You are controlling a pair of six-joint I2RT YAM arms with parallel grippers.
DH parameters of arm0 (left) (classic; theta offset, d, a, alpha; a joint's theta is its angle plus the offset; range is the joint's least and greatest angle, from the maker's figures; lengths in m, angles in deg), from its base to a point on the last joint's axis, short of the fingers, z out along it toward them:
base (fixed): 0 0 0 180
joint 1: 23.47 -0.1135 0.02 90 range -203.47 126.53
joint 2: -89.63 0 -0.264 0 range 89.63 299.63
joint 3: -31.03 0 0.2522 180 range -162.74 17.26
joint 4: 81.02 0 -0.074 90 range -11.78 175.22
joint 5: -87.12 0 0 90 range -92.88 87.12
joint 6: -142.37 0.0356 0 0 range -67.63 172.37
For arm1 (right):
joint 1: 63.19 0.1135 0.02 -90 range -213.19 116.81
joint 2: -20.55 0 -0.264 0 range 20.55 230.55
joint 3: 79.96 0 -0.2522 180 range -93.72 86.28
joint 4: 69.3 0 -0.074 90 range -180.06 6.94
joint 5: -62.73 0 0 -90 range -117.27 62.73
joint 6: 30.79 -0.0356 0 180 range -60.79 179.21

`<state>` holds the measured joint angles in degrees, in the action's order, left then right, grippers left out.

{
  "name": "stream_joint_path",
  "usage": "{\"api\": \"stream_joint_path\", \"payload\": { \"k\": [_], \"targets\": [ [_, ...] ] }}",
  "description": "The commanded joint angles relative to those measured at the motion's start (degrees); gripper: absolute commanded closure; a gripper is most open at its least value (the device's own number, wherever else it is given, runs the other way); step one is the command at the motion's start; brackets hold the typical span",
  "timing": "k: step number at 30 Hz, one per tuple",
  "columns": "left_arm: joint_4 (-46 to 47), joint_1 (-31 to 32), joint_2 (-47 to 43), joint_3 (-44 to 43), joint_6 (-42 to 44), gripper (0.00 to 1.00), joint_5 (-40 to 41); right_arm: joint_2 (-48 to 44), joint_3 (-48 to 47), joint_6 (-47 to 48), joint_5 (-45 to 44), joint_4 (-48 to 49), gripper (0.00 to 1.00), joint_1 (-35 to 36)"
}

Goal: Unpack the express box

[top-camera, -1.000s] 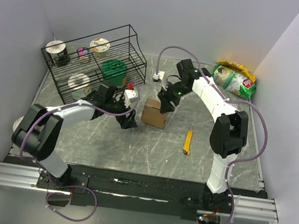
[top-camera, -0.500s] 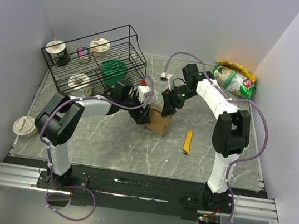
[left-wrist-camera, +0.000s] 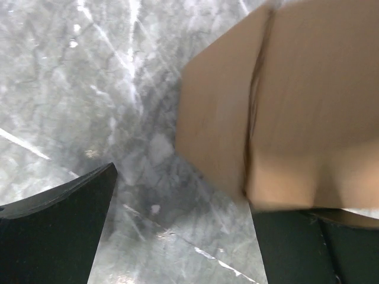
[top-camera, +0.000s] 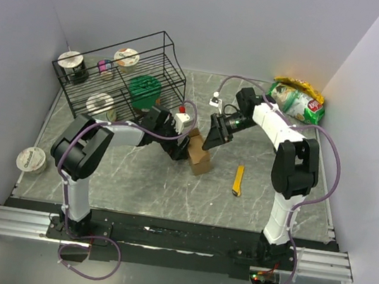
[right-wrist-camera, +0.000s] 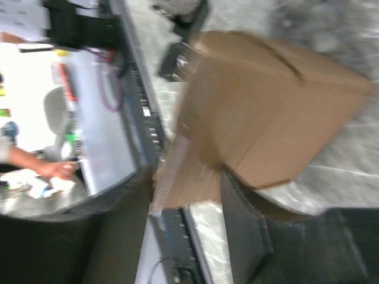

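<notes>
The express box (top-camera: pixel 200 159), a small brown carton, stands tipped up at the middle of the marble table. It fills the upper right of the left wrist view (left-wrist-camera: pixel 296 106) and the middle of the right wrist view (right-wrist-camera: pixel 266 112). My left gripper (top-camera: pixel 181 146) is open at the box's left side (left-wrist-camera: pixel 183 189); its right finger (left-wrist-camera: pixel 308 248) touches the box's lower edge. My right gripper (top-camera: pixel 211 140) is at the box's top right. Its jaws stand half closed (right-wrist-camera: pixel 186 177) around a taped flap (right-wrist-camera: pixel 189 171) of the box. The right wrist view is blurred.
A black wire rack (top-camera: pixel 121 75) holding cups and lids stands at the back left. A green snack bag (top-camera: pixel 297 99) lies at the back right. A yellow knife (top-camera: pixel 238 180) lies right of the box. A cup (top-camera: pixel 31 159) sits at the left edge.
My left gripper has moved right up to the box. The right gripper has moved sideways onto the box's flap. The box has tipped up and shifted slightly toward the front.
</notes>
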<state>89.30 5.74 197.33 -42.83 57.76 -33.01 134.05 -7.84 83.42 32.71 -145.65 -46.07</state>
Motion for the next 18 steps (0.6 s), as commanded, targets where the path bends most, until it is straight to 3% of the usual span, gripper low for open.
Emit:
{"api": "stream_joint_path", "payload": {
  "k": [1, 4, 8, 10, 16, 18],
  "targets": [
    [3.66, 0.50, 0.49, -0.55, 1.03, 0.04, 3.06, -0.81, 2.27, -4.07, 10.84, -1.84, 0.57, -1.30],
    [4.71, 0.50, -0.30, 0.68, 1.38, 0.04, 3.50, -1.60, 4.21, -6.27, 13.05, -0.52, 0.73, -2.27],
    [4.98, 0.41, -0.74, 1.56, 1.47, 0.03, 3.76, -2.66, 3.52, -5.75, 8.49, -0.17, 0.81, -2.36],
    [4.28, 0.41, -1.00, 1.39, 1.03, 0.04, 3.94, -3.88, 2.03, -6.01, 3.58, 0.18, 0.98, -2.45],
    [1.11, -0.73, -5.30, 0.68, -0.99, 0.04, 4.73, -12.66, -10.60, -1.72, -15.66, -2.01, 1.00, -2.54],
    [-0.29, -1.61, -8.45, 1.21, -1.78, 0.03, 4.55, -15.04, -14.14, 2.93, -26.64, -2.89, 1.00, -0.26]
  ]
}}
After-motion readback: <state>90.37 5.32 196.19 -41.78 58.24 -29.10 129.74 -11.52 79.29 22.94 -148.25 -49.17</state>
